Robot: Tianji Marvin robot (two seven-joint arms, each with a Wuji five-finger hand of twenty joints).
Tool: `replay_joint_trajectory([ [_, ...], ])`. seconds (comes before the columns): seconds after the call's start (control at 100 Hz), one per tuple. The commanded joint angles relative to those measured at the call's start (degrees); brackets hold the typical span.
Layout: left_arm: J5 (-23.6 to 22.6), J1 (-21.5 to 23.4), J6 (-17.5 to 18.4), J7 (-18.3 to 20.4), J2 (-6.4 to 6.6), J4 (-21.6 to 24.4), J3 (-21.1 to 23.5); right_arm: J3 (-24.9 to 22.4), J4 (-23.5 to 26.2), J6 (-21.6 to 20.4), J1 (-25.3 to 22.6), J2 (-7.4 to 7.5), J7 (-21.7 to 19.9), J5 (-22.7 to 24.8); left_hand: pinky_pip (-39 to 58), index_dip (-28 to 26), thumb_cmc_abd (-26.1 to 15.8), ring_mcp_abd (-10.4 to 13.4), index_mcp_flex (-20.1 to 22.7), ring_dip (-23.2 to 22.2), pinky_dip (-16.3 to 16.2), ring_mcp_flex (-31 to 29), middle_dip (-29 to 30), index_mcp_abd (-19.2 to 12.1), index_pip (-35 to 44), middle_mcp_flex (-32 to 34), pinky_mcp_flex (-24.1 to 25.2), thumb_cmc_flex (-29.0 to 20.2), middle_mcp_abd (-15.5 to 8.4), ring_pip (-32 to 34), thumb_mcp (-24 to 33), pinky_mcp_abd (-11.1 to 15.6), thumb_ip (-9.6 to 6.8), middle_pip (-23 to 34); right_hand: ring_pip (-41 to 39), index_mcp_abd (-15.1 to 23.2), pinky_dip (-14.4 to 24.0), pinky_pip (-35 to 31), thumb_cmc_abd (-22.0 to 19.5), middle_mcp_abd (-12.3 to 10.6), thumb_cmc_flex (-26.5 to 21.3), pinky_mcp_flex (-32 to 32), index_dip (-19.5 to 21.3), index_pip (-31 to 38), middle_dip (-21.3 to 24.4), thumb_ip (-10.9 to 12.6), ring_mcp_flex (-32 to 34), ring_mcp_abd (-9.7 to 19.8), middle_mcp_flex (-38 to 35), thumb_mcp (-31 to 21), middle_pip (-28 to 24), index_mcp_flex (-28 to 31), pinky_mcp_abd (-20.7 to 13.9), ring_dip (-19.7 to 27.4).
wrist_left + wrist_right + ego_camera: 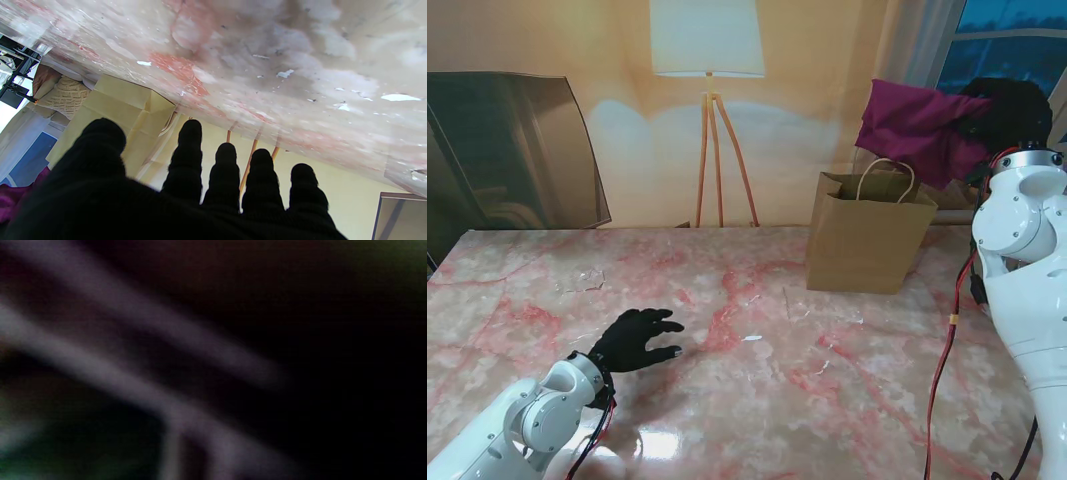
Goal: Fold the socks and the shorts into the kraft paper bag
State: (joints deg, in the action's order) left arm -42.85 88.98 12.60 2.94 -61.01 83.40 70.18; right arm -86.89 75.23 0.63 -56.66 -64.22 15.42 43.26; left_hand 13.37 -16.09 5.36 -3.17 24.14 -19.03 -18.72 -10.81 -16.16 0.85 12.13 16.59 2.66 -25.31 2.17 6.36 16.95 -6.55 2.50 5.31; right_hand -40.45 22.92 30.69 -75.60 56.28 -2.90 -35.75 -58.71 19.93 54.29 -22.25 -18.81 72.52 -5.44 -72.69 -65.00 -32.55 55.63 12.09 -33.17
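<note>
A kraft paper bag [868,236] stands upright and open at the far right of the marble table [757,400]. It also shows in the left wrist view as the bag [113,113]. Just above its mouth hang the magenta shorts [917,128], bunched, with my right hand [1009,110] shut on them. My left hand [635,338], in a black glove, hovers open above the table near me at the left, its fingers [190,156] spread and holding nothing. No socks can be made out. The right wrist view is dark and blurred by cloth.
A floor lamp [710,100] and a grey panel [512,150] belong to the backdrop behind the table. A red cable [947,360] runs along my right arm [1027,290], which rises at the right edge.
</note>
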Motion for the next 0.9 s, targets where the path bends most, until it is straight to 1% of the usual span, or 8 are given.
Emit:
replay_joint_trajectory([
  [0.0,0.33,0.27,0.16,0.19,0.06,-0.35,0.06,0.31,-0.76,0.54,0.47,-0.17,0.13,0.41,-1.37,0.01,-1.43,1.63,1.10,0.40,-0.83,1.04,0.67,0.17,-0.13,0.82,0.69,1.01,0.56,-0.36,-1.39,0.06,-3.66,0.24,-1.27,2.01,1.17,-3.06,-3.39,-0.74,-4.31,-1.93,-0.28,5.25,0.63,2.22,2.56,0.85,-3.60,-0.41,-0.01,1.34,-4.39,-1.78],
  [0.27,1.05,0.11,0.55,0.66,0.10,-1.08,-0.11,2.52,-3.93,0.79,1.94,-0.05,0.70,1.51,-1.81,-0.04,-1.68,1.67,1.41,0.42,-1.09,1.09,0.67,0.29,-0.05,0.89,0.63,0.84,0.66,-0.40,-1.71,0.05,-3.76,0.22,-4.68,0.40,1.37,-4.37,-2.19,0.68,-2.98,-2.34,-2.22,5.75,0.18,1.42,2.38,0.14,-3.61,0.45,-1.34,0.73,-4.74,-2.98],
  [0.52,1.36,0.21,0.61,0.69,0.08,-1.16,0.20,4.14,-4.89,2.90,2.77,-0.23,1.15,1.76,-2.16,-0.04,-1.92,1.59,1.37,0.44,-1.29,1.17,0.69,0.23,-0.09,0.87,0.69,0.73,0.63,-0.43,-2.05,-0.04,-3.90,0.17,-9.62,-0.96,2.08,-6.91,-3.13,1.91,-1.31,-3.19,-2.38,5.74,-1.46,1.06,2.39,-0.94,-3.34,1.24,-3.77,0.28,-4.90,-5.16],
  [0.6,1.26,0.20,0.68,0.69,0.09,-1.21,0.26,4.39,-4.86,2.52,2.70,0.24,0.55,3.64,-2.28,-0.05,-1.94,1.65,1.41,0.45,-1.35,1.16,0.68,0.25,-0.10,0.96,0.68,0.69,0.64,-0.44,-2.15,-0.07,-3.95,0.20,-10.40,-0.43,2.19,-7.22,-2.89,1.78,-1.28,-3.12,-2.44,5.69,-1.94,0.99,2.23,-1.22,-3.14,1.37,-4.33,0.58,-4.43,-5.61],
  [0.67,1.28,0.17,0.70,0.71,0.09,-1.26,0.27,4.52,-4.64,1.48,2.46,0.87,-0.46,5.93,-2.39,-0.05,-2.06,1.69,1.38,0.45,-1.39,1.21,0.69,0.29,-0.13,0.93,0.68,0.65,0.69,-0.46,-2.24,0.01,-3.99,0.18,-10.74,0.74,2.51,-7.44,-2.50,0.92,-0.97,-2.62,-2.58,5.56,-3.02,0.81,2.02,-0.97,-2.43,1.38,-5.34,0.77,-4.83,-6.21],
  [0.77,1.36,0.11,0.81,0.56,0.06,-1.44,0.19,5.13,-4.95,0.02,2.56,1.10,-0.14,7.17,-2.53,-0.06,-2.02,1.55,1.41,0.46,-1.45,1.27,0.70,0.35,-0.13,0.87,0.66,0.55,0.76,-0.48,-2.35,0.01,-4.04,0.15,-9.55,1.41,3.79,-7.42,-2.16,0.05,-0.90,-1.06,-3.11,5.64,-4.45,0.65,1.74,-0.92,-0.63,1.48,-6.57,1.05,-5.21,-7.17],
  [0.8,1.37,0.10,0.84,0.56,0.07,-1.48,0.16,5.33,-4.98,-0.37,2.58,1.16,-0.08,7.46,-2.59,-0.05,-2.05,1.51,1.38,0.46,-1.46,1.27,0.71,0.31,-0.15,0.80,0.66,0.56,0.76,-0.48,-2.42,0.10,-4.05,0.13,-8.38,1.59,5.28,-6.85,-1.82,-0.14,-0.75,-0.67,-3.51,5.93,-4.81,0.45,1.86,-0.83,-0.04,1.15,-6.98,1.05,-5.43,-8.90],
  [0.89,1.42,0.11,0.86,0.57,0.07,-1.54,0.12,6.01,-4.96,-1.26,2.73,1.24,-0.28,7.73,-2.70,-0.07,-2.09,1.60,1.44,0.45,-1.49,1.22,0.70,0.26,-0.13,0.86,0.65,0.48,0.71,-0.45,-2.47,0.10,-4.09,0.15,-7.91,1.75,5.89,-6.70,-1.93,-0.46,-0.96,0.26,-3.50,5.98,-6.05,0.54,1.55,-0.87,1.37,1.19,-7.73,1.07,-5.58,-9.59],
])
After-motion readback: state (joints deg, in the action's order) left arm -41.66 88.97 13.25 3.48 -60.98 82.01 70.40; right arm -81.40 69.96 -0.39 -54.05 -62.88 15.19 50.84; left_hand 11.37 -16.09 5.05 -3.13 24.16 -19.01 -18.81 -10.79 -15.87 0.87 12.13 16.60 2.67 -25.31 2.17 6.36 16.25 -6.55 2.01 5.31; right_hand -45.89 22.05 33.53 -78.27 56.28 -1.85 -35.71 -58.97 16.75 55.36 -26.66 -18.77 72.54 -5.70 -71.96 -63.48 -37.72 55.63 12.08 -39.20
